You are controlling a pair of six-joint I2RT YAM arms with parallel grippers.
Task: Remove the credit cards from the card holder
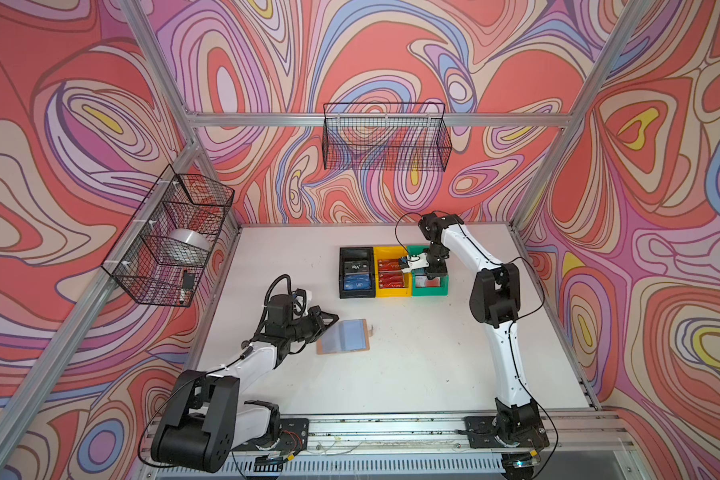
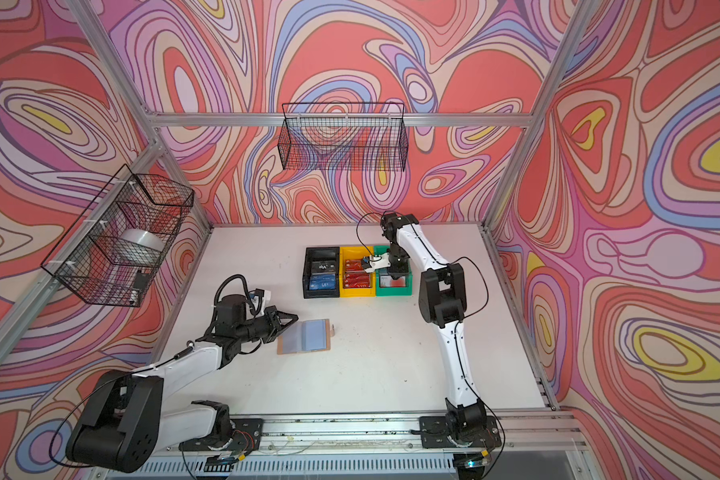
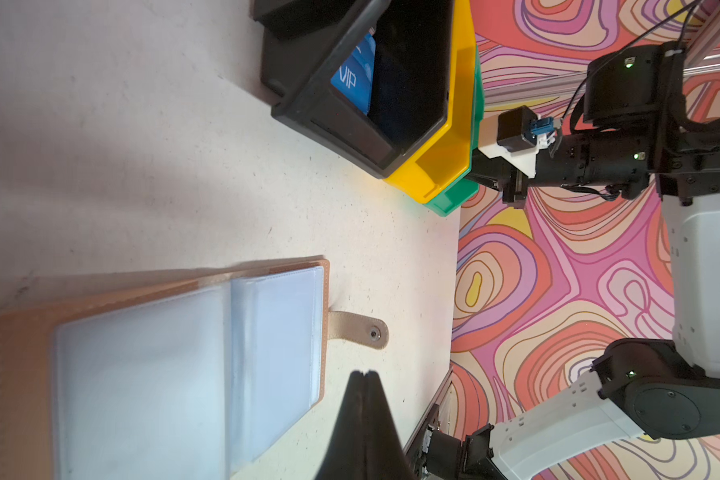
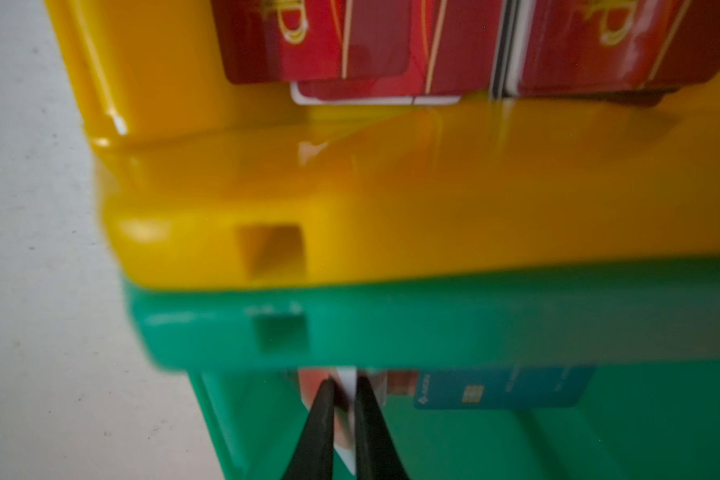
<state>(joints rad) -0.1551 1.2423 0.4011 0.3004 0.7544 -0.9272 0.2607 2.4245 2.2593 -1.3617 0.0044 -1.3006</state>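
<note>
The tan card holder point(image 1: 344, 336) point(image 2: 304, 336) lies open on the white table, its clear bluish sleeves point(image 3: 184, 374) showing no card. My left gripper point(image 1: 334, 319) point(image 3: 364, 374) is shut with nothing in it, above the holder's back left part. My right gripper point(image 4: 345, 380) hangs inside the green bin point(image 1: 429, 291). Its jaws stand slightly apart, with a pale credit card point(image 4: 346, 376) edge-on in the gap. Blue VIP cards point(image 1: 356, 282) point(image 3: 352, 77) lie in the black bin point(image 1: 341, 270). Red cards point(image 1: 391, 278) point(image 4: 350, 41) lie in the yellow bin point(image 1: 391, 249).
The three bins stand side by side at the back middle of the table. A blue card point(image 4: 499, 388) lies in the green bin. Wire baskets hang on the back wall point(image 1: 385, 137) and the left wall point(image 1: 171, 237).
</note>
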